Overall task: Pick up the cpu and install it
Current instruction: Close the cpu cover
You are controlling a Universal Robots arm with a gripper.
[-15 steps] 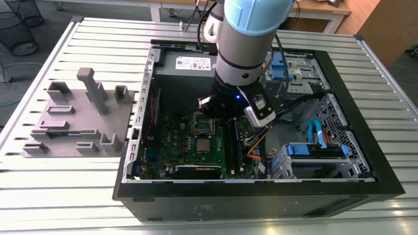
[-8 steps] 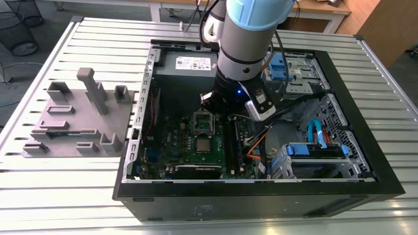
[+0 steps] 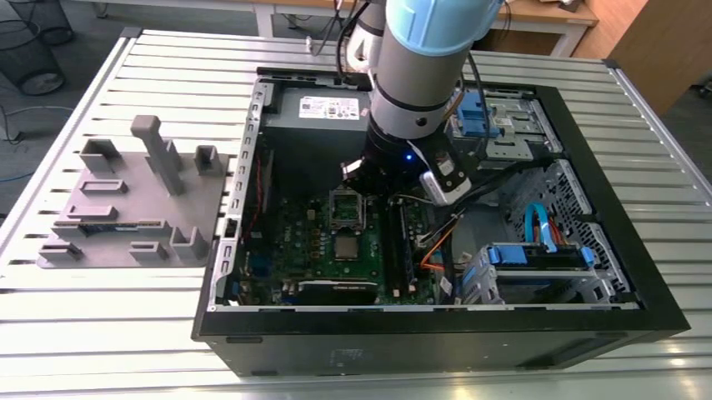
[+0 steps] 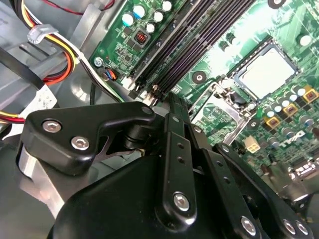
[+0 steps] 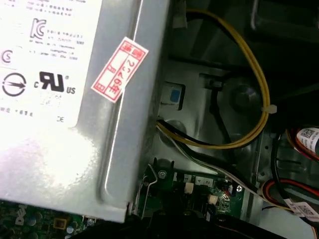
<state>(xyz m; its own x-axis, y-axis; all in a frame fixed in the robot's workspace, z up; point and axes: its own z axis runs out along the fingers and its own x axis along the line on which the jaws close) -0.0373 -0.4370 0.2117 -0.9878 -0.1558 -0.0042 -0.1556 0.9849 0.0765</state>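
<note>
Exterior view evenly bright, computer case [image 3: 445, 333] interior dimmer. Second wrist view: glare whitens cpu [image 4: 266, 74]. First wrist view: hotspot on power supply [image 5: 45, 149], surroundings dim

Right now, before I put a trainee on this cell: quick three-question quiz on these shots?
1. True or false: the chip lies on the grey rack outside the computer.
2. Multiple choice: the gripper hangs over A) the slatted table, B) the green board inside the open case, C) the blue drive bays.
3. Short answer: in the first wrist view, what colour is the looped cable beside the power supply?

Key: 1 false, the chip sits on the green board. 2 B. 3 yellow.
</note>
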